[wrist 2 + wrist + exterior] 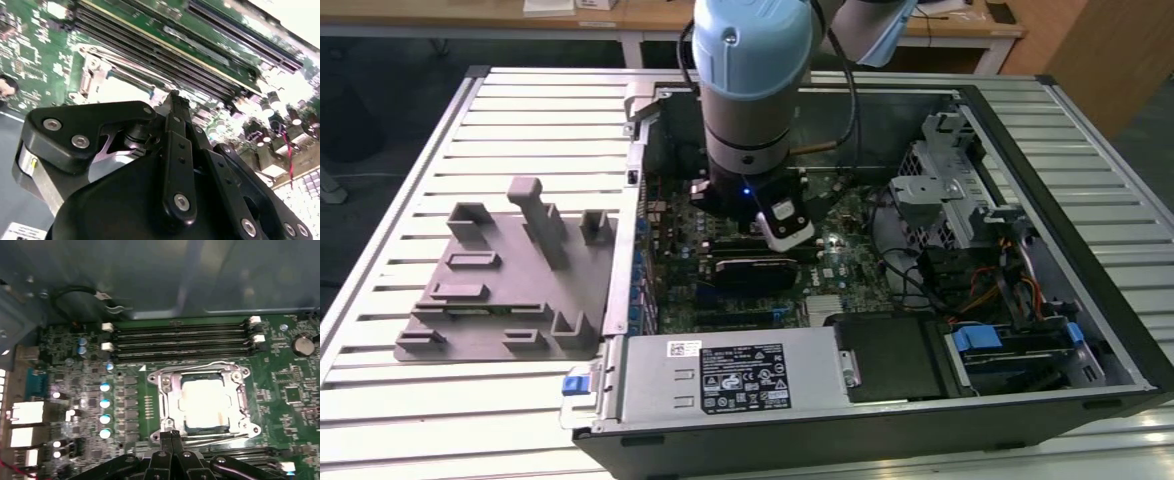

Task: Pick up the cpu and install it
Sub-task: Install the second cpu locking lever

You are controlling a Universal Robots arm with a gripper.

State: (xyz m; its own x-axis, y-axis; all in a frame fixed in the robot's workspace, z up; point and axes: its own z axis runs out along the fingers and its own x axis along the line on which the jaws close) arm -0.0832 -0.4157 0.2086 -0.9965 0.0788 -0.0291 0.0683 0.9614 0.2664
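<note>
My claw (172,436) hangs inside the open computer case (1014,140), low over the motherboard (285,390), and its two fingertips (172,432) are pressed together with nothing between them. The cpu (206,402) lies flat in its socket, inside the metal socket frame (167,390), its pale top plate glaring under the light. In the first wrist view my closed tips sit just beside the near edge of that frame, apart from the chip, which lies just beyond them toward the memory slots (180,340).

My worry is about contact from this spot. With my tips this near the frame, a small drift toward the board could make me nudge the frame or scrape the row of capacitors (105,410) beside it. If the chip is not fully seated, which I cannot tell under the glare, any push on one corner could tilt it and harm the contacts beneath.

In the exterior view the grey plastic fixture (507,290) sits on the slatted worktop (400,400), well apart from me, on the exterior view's left of the case.
</note>
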